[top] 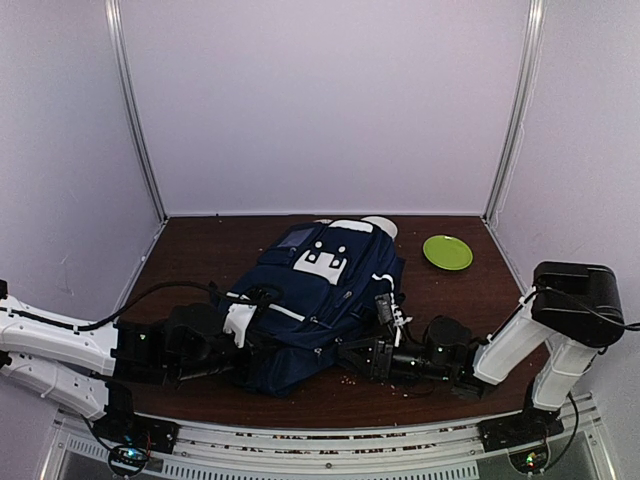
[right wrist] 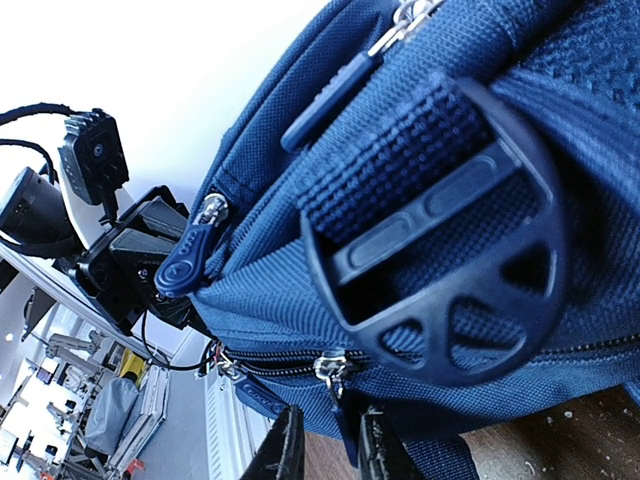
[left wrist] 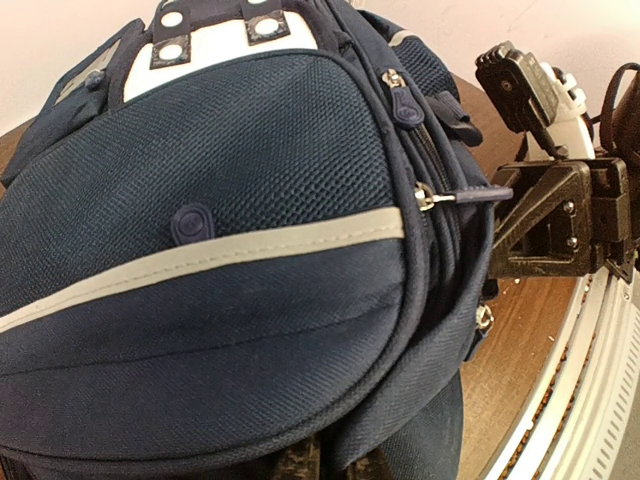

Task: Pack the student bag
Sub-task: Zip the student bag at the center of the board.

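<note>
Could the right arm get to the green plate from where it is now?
Probably yes. The plate sits on bare table on that side, with nothing between. But the right pincer looks clamped on the backpack's zipper pull, so it must let go first.

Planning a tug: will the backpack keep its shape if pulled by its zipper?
Probably floppy: the backpack is soft, bulging, creased fabric. Tugging the zipper pull likely stretches that seam first. Lying broad on the table, it shouldn't roll.

No legible text, embossed logos [right wrist: 178,270] on student bag [top: 310,300] unreadable
</note>
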### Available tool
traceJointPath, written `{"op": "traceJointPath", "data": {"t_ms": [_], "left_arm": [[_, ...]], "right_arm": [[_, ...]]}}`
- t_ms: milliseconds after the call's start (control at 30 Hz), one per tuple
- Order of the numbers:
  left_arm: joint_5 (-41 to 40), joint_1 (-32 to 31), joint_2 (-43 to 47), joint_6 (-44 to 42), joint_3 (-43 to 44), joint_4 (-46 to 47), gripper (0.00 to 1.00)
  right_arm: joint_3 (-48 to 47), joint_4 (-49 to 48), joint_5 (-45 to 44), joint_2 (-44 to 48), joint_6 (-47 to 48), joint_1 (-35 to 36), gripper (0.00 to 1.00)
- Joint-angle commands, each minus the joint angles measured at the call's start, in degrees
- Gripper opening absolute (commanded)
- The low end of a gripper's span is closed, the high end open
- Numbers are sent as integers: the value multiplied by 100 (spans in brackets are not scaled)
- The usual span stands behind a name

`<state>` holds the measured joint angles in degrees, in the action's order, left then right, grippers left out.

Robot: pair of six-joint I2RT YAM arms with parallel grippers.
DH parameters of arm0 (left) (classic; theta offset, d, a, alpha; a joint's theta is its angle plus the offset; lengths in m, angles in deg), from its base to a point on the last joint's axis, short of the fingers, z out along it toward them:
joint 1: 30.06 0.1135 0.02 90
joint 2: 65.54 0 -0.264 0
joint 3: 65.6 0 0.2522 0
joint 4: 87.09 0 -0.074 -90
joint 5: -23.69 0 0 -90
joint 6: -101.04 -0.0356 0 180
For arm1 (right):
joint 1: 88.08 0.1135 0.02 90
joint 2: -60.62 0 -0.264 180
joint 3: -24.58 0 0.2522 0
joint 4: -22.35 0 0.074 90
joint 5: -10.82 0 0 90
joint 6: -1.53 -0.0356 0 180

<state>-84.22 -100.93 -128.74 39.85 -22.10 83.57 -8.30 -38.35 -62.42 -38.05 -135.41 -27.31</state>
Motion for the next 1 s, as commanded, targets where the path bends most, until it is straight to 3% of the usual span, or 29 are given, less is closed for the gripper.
{"op": "traceJointPath", "data": {"t_ms": [0,233,600,700,967], "left_arm": [[-348,126,61,209,41,316,0],[-318,126,-2,199,83,340,0],[-310,126,-15,216,54,373,0],[-309,126,-16,219,59,369,0],[-323,126,-96,222,3,442,0]], "right_arm": [[59,-30,36,-71,15,3,21],[-45,195,30,-24,91,33,19],[-31,278,-67,48,140,75,0],[-31,405,-105,197,192,85,0],[-349,2201,-864,969,951,494,0]]}}
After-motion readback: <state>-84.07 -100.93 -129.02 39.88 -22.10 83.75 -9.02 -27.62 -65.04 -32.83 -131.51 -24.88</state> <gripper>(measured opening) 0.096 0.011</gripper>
